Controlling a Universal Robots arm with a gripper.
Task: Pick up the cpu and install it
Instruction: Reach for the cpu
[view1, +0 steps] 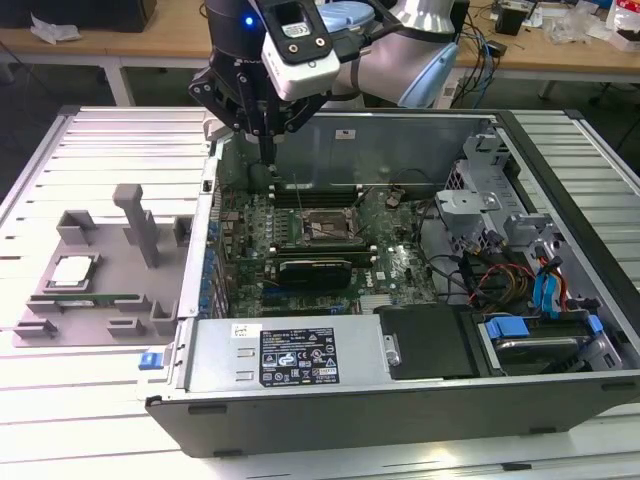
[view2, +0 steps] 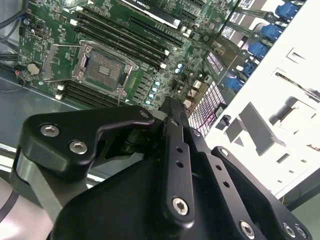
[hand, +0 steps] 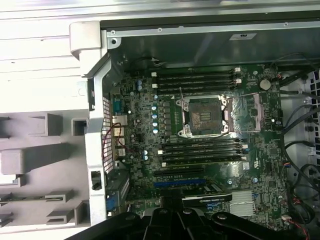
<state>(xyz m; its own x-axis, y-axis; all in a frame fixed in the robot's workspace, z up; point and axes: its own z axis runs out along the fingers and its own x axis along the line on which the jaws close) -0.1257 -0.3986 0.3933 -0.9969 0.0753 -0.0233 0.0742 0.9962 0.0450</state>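
The cpu (view1: 75, 271), a small silver-grey square chip, lies flat in a grey holder (view1: 120, 290) on the table at the exterior view's left, outside the computer case. My gripper (view1: 268, 158) hangs over the case's back left corner, above the motherboard's edge and well apart from the cpu. Its fingers are shut together with nothing between them, and their dark tips (view2: 172, 105) meet in the second wrist view. The dark metal-framed socket (view1: 322, 228) sits mid-board with its centre bare, seen in both wrist views (view2: 102, 62) (hand: 204, 116).
The open case (view1: 400, 385) has tall metal walls around the board. Memory slots (hand: 200, 80) flank the socket, and a dark expansion card (view1: 315, 268) lies in front of it. Cables and drive bays (view1: 530, 290) crowd the exterior view's right. A thin green stick (view1: 100, 300) rests in the holder.
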